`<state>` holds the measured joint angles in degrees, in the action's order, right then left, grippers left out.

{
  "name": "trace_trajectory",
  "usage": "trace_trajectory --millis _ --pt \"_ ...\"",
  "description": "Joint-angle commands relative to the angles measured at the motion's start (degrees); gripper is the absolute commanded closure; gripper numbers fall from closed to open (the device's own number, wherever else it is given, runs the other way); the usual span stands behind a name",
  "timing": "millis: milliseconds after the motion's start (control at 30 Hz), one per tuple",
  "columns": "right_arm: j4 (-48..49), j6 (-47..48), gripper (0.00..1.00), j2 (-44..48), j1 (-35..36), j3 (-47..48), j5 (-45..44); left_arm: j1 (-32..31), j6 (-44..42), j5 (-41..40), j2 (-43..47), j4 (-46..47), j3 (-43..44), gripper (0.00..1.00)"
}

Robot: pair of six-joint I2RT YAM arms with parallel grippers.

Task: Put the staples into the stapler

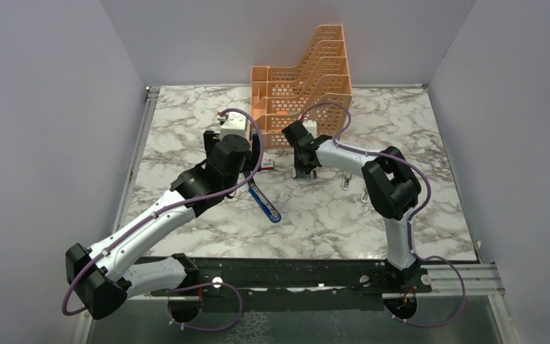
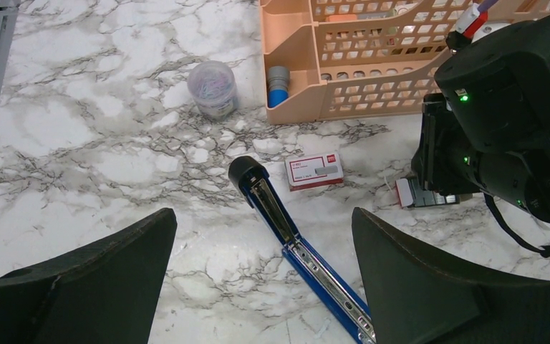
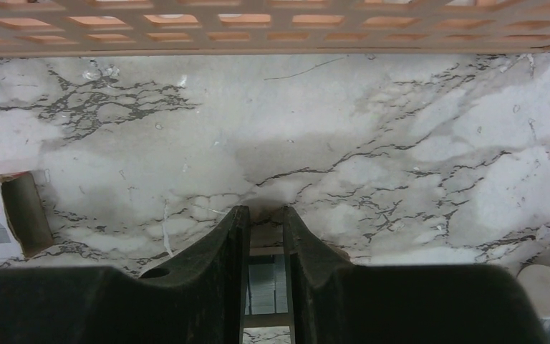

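Your right end effector (image 3: 263, 215) is partly open at the staples (image 3: 263, 287), low on the worktop (image 2: 114, 165) near the opened stapler (image 2: 293, 240); your left end effector (image 2: 263, 215) hovers released above it. A thin pinch could let them twist or break apart

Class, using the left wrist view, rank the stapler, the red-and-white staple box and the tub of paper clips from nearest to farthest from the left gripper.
1. stapler, lying between the open fingers of the left gripper.
2. staple box, just beyond the stapler's black head, slightly right.
3. tub of paper clips, farthest back, on the left.
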<state>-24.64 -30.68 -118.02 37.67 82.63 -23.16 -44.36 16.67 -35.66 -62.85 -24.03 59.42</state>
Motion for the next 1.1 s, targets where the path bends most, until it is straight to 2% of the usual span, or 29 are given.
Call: trace_trajectory --millis 0,233,600,900,967,1067 --pt "-5.29 -1.99 0.73 0.36 -0.84 -1.91 -3.89 -0.03 0.37 -0.73 0.76 0.38 -0.42 0.07" --pt "-5.3 -2.82 0.73 5.27 -0.84 -7.22 -1.53 -0.03 0.65 -0.23 1.23 0.59 -0.7 0.07" --pt "-0.24 1.55 0.72 10.82 -0.78 -13.82 12.3 -0.03 0.92 0.5 1.73 0.83 -0.85 0.07" --pt "3.08 5.03 0.72 16.06 -0.79 -15.25 11.51 -0.03 0.74 0.59 2.28 1.16 -0.95 0.07" --pt "4.06 6.22 0.75 16.93 -0.8 -15.18 12.51 -0.03 0.74 0.44 2.23 1.33 -0.97 0.07" --pt "5.49 7.73 0.85 17.25 -0.67 -14.85 14.94 -0.03 0.74 0.19 2.29 1.59 -1.21 0.07"
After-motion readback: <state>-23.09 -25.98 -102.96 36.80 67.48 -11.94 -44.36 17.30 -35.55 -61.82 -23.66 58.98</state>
